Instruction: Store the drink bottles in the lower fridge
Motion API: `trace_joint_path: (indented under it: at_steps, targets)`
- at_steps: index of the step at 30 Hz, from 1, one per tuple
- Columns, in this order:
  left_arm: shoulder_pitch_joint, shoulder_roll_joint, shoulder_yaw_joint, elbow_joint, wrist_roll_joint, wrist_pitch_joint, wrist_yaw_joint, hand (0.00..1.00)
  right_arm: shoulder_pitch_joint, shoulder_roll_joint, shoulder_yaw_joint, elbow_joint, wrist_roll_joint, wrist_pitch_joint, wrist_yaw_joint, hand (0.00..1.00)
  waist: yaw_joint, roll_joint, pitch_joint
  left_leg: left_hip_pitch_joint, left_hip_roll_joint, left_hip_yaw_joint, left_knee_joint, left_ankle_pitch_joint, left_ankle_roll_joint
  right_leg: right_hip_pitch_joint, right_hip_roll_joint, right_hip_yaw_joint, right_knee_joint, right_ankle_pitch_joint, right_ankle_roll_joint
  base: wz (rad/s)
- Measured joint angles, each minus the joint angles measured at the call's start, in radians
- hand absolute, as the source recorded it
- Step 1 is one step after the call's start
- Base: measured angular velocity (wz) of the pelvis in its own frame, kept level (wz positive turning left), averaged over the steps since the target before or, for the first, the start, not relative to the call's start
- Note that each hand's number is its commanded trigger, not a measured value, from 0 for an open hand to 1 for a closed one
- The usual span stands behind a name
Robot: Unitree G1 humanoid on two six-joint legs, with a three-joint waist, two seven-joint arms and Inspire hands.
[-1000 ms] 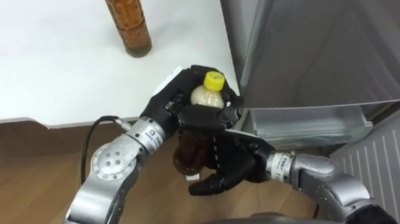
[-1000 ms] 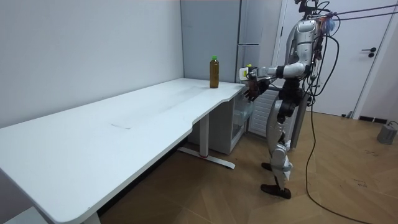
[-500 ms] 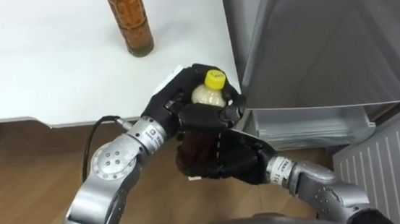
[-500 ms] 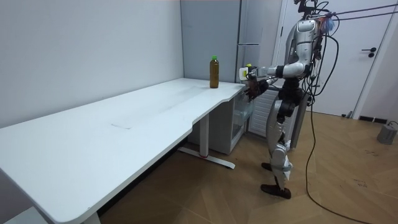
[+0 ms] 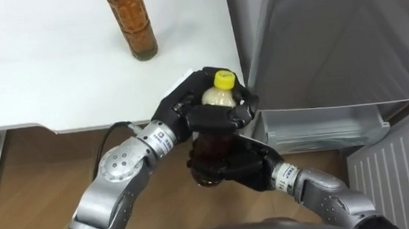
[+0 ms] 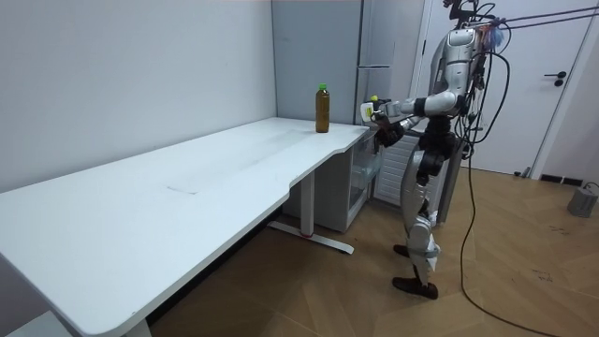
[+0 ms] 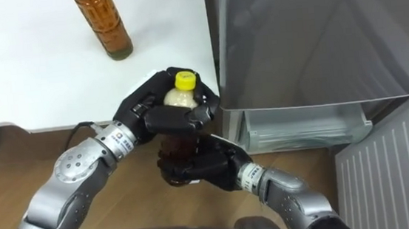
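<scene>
Left eye view, looking down: at the centre of the frame both hands hold one small bottle [image 5: 218,93] with a yellow cap. It is pale at the neck, dark brown below, and upright in the air just off the corner of the white surface [image 5: 38,77]. The left hand [image 5: 189,112], entering from the lower left, has its fingers curled round the bottle's neck just under the cap. The right hand [image 5: 242,167], coming from the lower right, is wrapped round the dark lower body from beneath. At the upper left of the frame a tall bottle [image 5: 131,23] of amber drink stands upright on the surface, well apart from the hands. The right half of the frame shows the grey fridge [image 5: 346,35]. Its lower compartment is open, a clear shelf [image 5: 317,125] shows inside, and the door [image 5: 402,168], ribbed white inside, is swung out at the lower right. Room view: the robot stands upright at the far end of the long surface, in front of the fridge, arms raised forward with the small bottle at chest height. The tall bottle, green-capped, stands near the surface's far corner
</scene>
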Motion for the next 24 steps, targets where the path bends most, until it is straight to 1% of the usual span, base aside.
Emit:
trace_joint_path:
  at_steps: [1, 2, 3, 4, 11, 13, 15, 16, 19, 20, 22, 24]
  targets:
    - [0.0, 0.0, -0.004, 0.0, 0.0, 0.0, 0.0, 1.0, 0.0, 0.0, 0.003, 0.0, 0.0, 0.0, -0.002, 1.0, 0.0, 0.0, -0.0001, -0.002, 0.0, 0.0, 0.0, 0.0, 0.0, -0.001, 0.0, 0.0, -0.001, 0.0, 0.0, 0.0]
    - [0.0, 0.0, -0.006, 0.0, 0.0, 0.0, 0.0, 0.65, 0.0, 0.0, 0.004, 0.0, 0.0, 0.0, -0.003, 1.0, 0.001, 0.0, -0.0001, -0.002, 0.0, 0.0, 0.0, 0.0, 0.0, -0.001, 0.0, 0.0, -0.001, 0.0, 0.0, 0.0]
    - [0.0, 0.0, -0.008, 0.0, 0.001, 0.0, 0.0, 0.41, 0.0, 0.0, 0.006, 0.0, 0.0, 0.0, -0.004, 1.0, 0.001, 0.0, -0.0001, -0.002, 0.0, 0.0, -0.001, 0.0, 0.0, -0.001, 0.0, -0.001, -0.002, 0.0, 0.0, 0.0]
    - [0.0, 0.0, -0.008, 0.0, 0.001, 0.0, 0.0, 0.0, 0.0, 0.0, 0.007, 0.0, 0.0, 0.0, -0.005, 1.0, 0.0, 0.0, -0.0001, -0.002, 0.0, 0.0, -0.001, 0.0, 0.0, -0.001, 0.0, -0.001, -0.003, 0.0, 0.0, 0.0]
    - [0.0, -0.004, -0.007, 0.0, -0.012, 0.0, 0.0, 0.0, -0.001, 0.001, 0.025, 0.0, 0.027, -0.003, -0.003, 1.0, 0.0, -0.001, -0.0007, 0.002, 0.0, 0.0, 0.0, 0.0, 0.0, 0.005, 0.0, 0.0, -0.008, 0.0, 0.0, 0.0]
    - [0.0, -0.014, -0.005, 0.0, -0.018, -0.01, 0.001, 0.0, 0.001, 0.005, 0.048, 0.001, 0.091, -0.003, 0.013, 1.0, -0.001, -0.003, -0.0006, 0.003, 0.0, 0.003, 0.0, 0.0, 0.0, 0.005, 0.0, 0.002, -0.008, 0.0, 0.0, 0.0]
    - [-0.002, -0.022, 0.001, -0.002, -0.017, -0.015, 0.001, 0.0, 0.001, 0.008, 0.053, 0.001, 0.12, -0.003, 0.03, 1.0, -0.002, -0.007, -0.0006, 0.002, 0.0, 0.005, 0.0, 0.0, 0.0, 0.004, 0.0, 0.002, -0.007, 0.0, 0.0, 0.0]
    - [-0.006, -0.022, 0.0, -0.004, -0.017, -0.016, 0.001, 0.0, 0.0, 0.008, 0.053, 0.001, 0.128, -0.003, 0.036, 1.0, -0.002, -0.012, -0.0029, 0.001, 0.0, 0.005, 0.001, 0.0, 0.0, 0.003, 0.0, 0.001, -0.008, -0.001, 0.001, 0.0]
    - [-0.008, -0.022, 0.0, -0.01, -0.016, -0.017, 0.001, 0.0, 0.0, 0.008, 0.053, 0.001, 0.136, -0.004, 0.047, 1.0, -0.002, -0.023, -0.0085, 0.0, 0.0, 0.006, 0.001, 0.0, 0.0, 0.004, 0.0, 0.0, -0.014, -0.001, 0.001, 0.01]
    - [-0.009, -0.021, 0.001, -0.012, -0.016, -0.017, 0.001, 0.0, 0.0, 0.008, 0.055, 0.0, 0.143, -0.006, 0.05, 1.0, -0.002, -0.024, -0.0082, -0.001, 0.0, 0.007, 0.001, 0.0, 0.0, 0.004, 0.0, 0.0, -0.014, -0.001, 0.001, 0.0]
    - [-0.03, -0.017, 0.007, -0.017, 0.0, -0.016, 0.001, 0.0, 0.0, 0.009, 0.061, 0.0, 0.171, -0.019, 0.053, 1.0, 0.002, -0.023, -0.0072, -0.006, 0.002, 0.027, 0.006, 0.0, 0.0, 0.004, 0.0, 0.0, -0.014, 0.002, 0.002, 0.0]
    - [-0.031, -0.009, 0.011, -0.053, 0.054, -0.016, 0.003, 0.0, -0.001, 0.009, 0.061, 0.0, 0.185, -0.024, 0.066, 1.0, 0.002, -0.023, -0.0059, -0.008, 0.002, 0.026, 0.005, 0.0, 0.0, 0.003, 0.0, 0.0, -0.015, 0.004, 0.002, 0.0]
